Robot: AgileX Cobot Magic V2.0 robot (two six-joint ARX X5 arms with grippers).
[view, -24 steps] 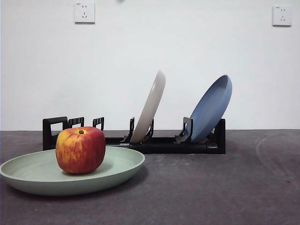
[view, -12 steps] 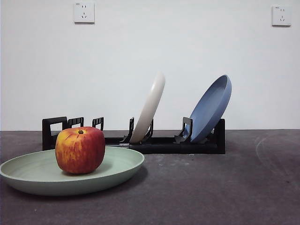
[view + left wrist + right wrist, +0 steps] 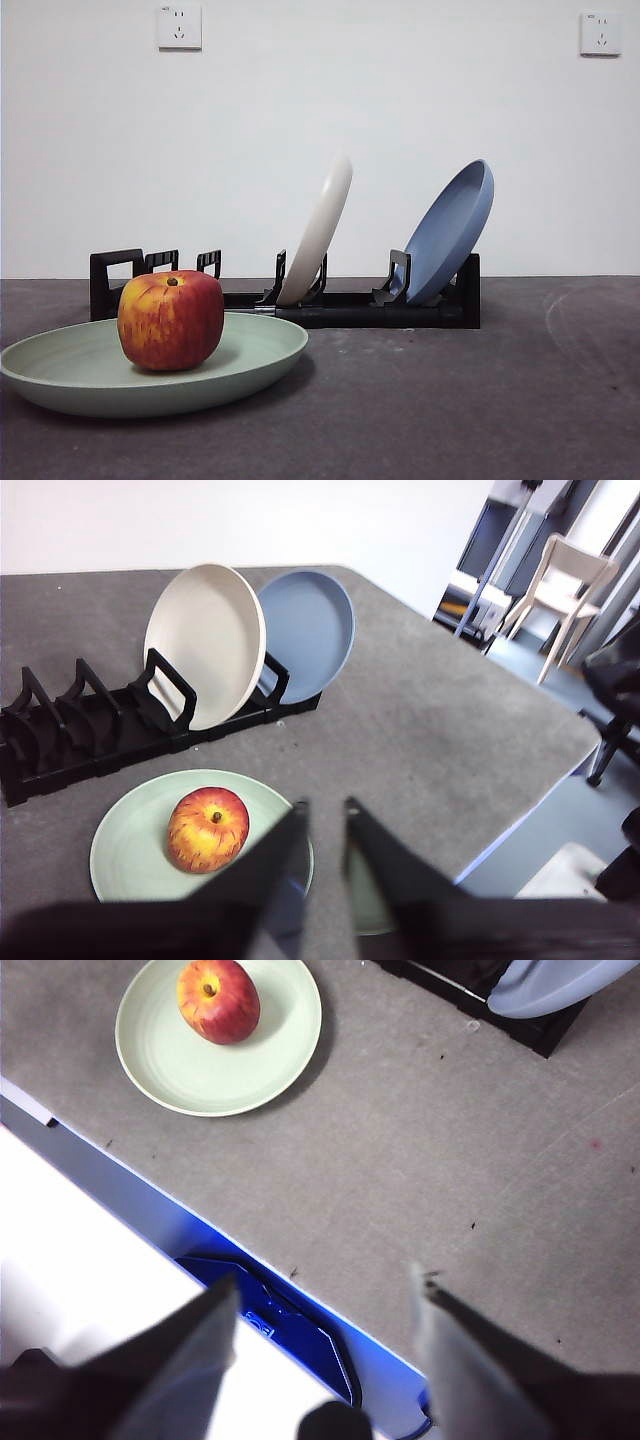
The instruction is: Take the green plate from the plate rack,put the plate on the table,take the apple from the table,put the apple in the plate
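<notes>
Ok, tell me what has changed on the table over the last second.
Nothing visibly moved. The apple sits in the green plate on the table, and the cream-white plate and blue plate lean in the plate rack as before. Neither gripper holds anything: left gripper, right gripper.

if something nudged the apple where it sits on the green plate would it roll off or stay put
Probably stay. The apple looks blocky and sits upright, stem up, so it would likely rock rather than roll freely. The green plate has a shallow raised rim that should catch a slow roll, though a hard push could carry it over. Its skin looks smooth, so possibly slippery.
</notes>
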